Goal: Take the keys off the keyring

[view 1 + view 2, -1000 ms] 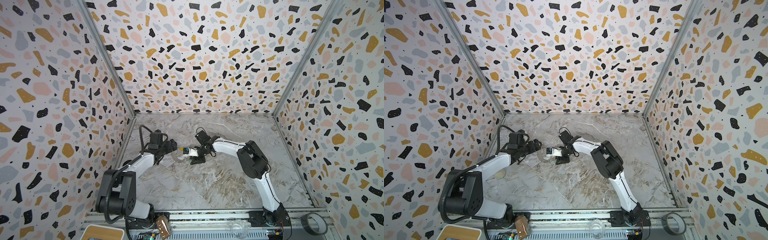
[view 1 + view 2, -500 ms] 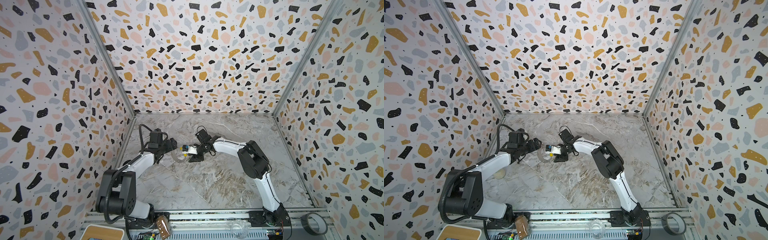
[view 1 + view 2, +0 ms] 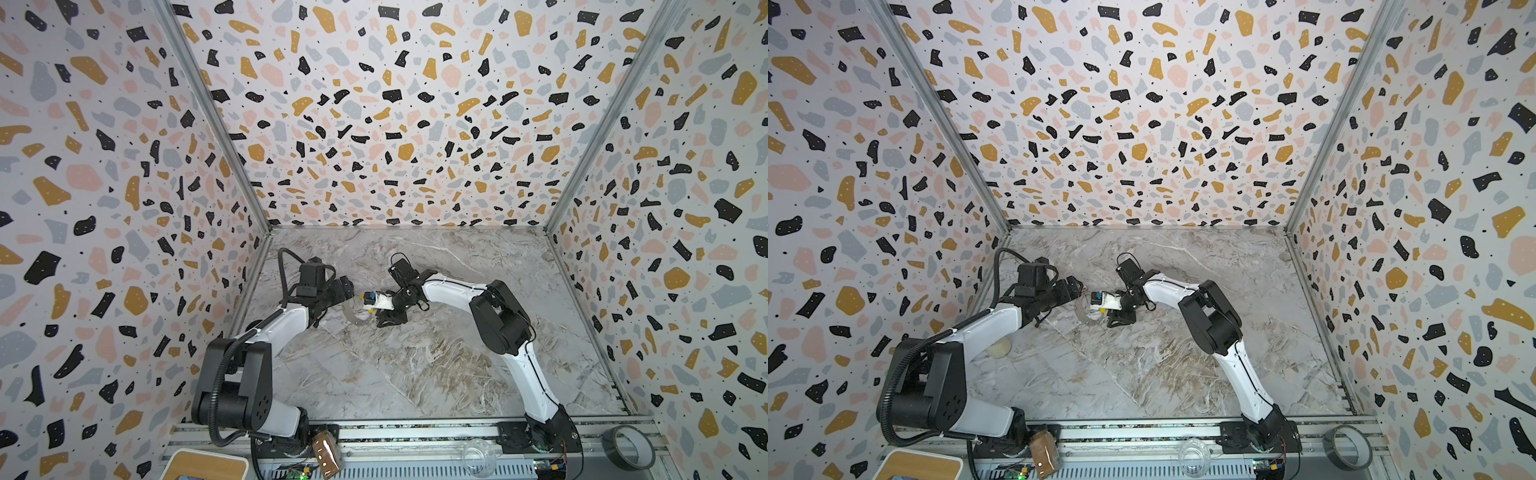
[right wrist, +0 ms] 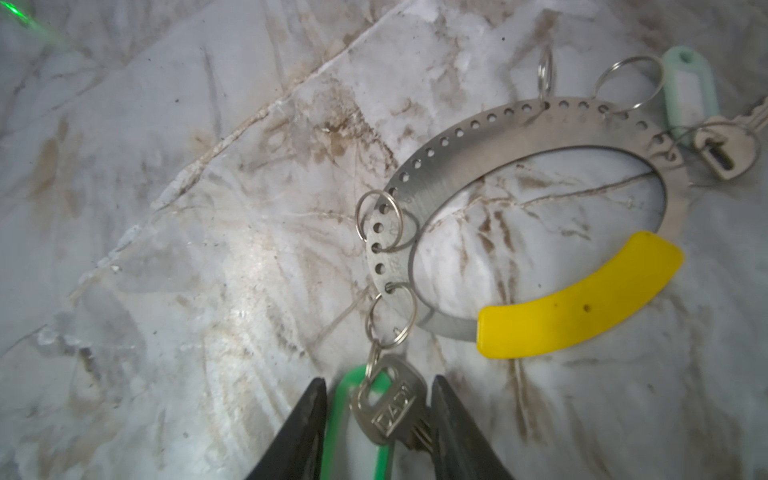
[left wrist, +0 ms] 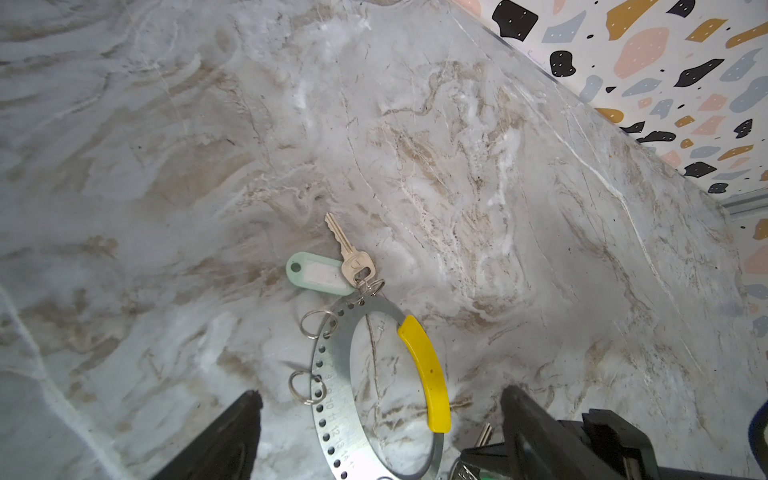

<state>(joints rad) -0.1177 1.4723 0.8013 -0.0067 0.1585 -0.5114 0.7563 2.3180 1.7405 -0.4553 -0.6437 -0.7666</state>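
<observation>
Bracketing the green-tagged key (image 4: 390, 409) with the right gripper (image 4: 377, 380), jaws part-way apart, one on each flank of key and tag — cannot tell whether pinched or merely fenced in. Probably set there to draw that key and its small split ring (image 4: 390, 316) outward, away from the keyring (image 4: 469, 145). Just beyond, the hoop itself flat on the marble table (image 4: 166, 208), yellow sleeve (image 4: 582, 311) on the arc toward the right gripper. Over it the left gripper (image 5: 380, 390), spread wide and holding nothing, a finger to each side of the hoop; seemingly poised to pin the hoop down against the tug. Farther off, at the hoop's opposite end: the mint-tagged key (image 5: 356, 262), hooked on by its own little ring and untouched — so neither key off yet. Compared with a second ago in both top views: right gripper shifted slightly toward the left gripper, then hardly at all over the last half second; left gripper unmoved, hoop in the same spot.
</observation>
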